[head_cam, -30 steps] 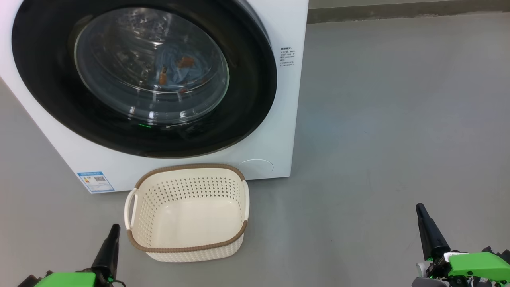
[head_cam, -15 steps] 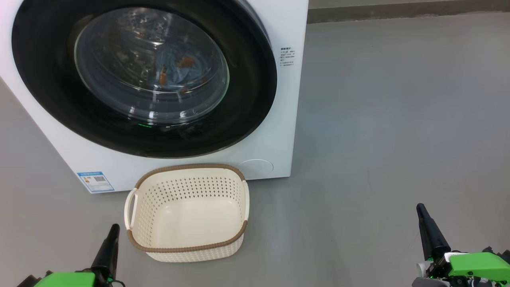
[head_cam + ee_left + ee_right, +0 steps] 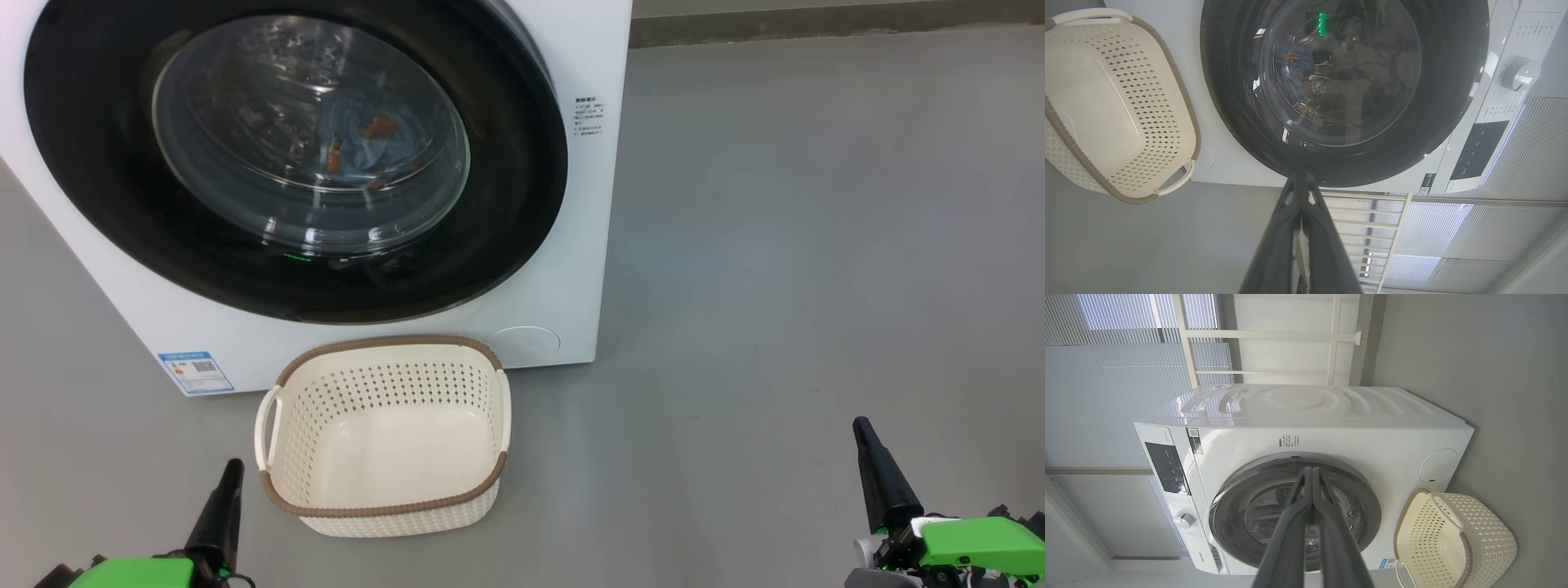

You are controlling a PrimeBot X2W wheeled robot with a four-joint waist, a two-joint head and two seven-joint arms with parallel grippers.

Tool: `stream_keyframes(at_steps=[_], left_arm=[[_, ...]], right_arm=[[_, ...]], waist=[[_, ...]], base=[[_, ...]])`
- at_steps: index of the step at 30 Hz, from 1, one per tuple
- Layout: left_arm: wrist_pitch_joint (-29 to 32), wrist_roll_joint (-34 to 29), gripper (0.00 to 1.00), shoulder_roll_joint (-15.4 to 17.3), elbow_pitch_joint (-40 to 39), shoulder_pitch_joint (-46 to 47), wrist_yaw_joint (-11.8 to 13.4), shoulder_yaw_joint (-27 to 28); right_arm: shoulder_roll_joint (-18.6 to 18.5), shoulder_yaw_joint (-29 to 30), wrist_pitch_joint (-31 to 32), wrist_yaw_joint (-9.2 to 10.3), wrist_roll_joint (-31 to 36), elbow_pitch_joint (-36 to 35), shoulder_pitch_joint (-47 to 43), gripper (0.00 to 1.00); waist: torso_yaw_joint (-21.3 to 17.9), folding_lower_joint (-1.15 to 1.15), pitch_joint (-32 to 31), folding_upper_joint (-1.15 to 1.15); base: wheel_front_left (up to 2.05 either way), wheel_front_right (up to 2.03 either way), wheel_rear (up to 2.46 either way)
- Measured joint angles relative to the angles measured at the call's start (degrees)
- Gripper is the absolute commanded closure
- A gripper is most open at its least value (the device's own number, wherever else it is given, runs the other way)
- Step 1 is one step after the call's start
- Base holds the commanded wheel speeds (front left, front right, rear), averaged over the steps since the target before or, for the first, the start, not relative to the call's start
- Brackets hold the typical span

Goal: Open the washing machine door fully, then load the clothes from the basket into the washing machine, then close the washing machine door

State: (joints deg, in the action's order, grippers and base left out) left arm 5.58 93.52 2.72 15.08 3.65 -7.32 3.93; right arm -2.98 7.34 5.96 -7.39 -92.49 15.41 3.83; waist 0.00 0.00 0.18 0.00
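Left gripper (image 3: 233, 469) pinched closed, empty, just beside basket (image 3: 384, 340); basket bare, at washer's foot; washing machine door (image 3: 506, 163) looks flush shut, clothes (image 3: 367, 147) behind glass; right gripper (image 3: 861, 429) closed, empty; likely finished: check latch, keep arms clear.

floor (image 3: 775, 245): was smooth, matte grey and ran back to a darker strip at the foot of the far wall.
washing machine (image 3: 584, 269): stood directly on the floor as a white box, its bottom front edge meeting the grey surface.
basket (image 3: 384, 510): sat upright on the floor just in front of the washing machine's lower front panel, far rim close to the white face; whether they touched could not be told.
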Motion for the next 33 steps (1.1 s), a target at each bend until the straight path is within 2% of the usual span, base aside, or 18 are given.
stream_keyframes(at_steps=[33], left_arm=[[0.32, -0.43, 1.0, -0.15, 0.01, 0.01, 0.0, 0.21]], right_arm=[[0.07, 0.18, 0.01, 0.0, 0.07, 0.01, 0.0, 1.0]], waist=[[0.0, 0.0, 0.0, 0.0]], base=[[0.0, 0.0, 0.0]])
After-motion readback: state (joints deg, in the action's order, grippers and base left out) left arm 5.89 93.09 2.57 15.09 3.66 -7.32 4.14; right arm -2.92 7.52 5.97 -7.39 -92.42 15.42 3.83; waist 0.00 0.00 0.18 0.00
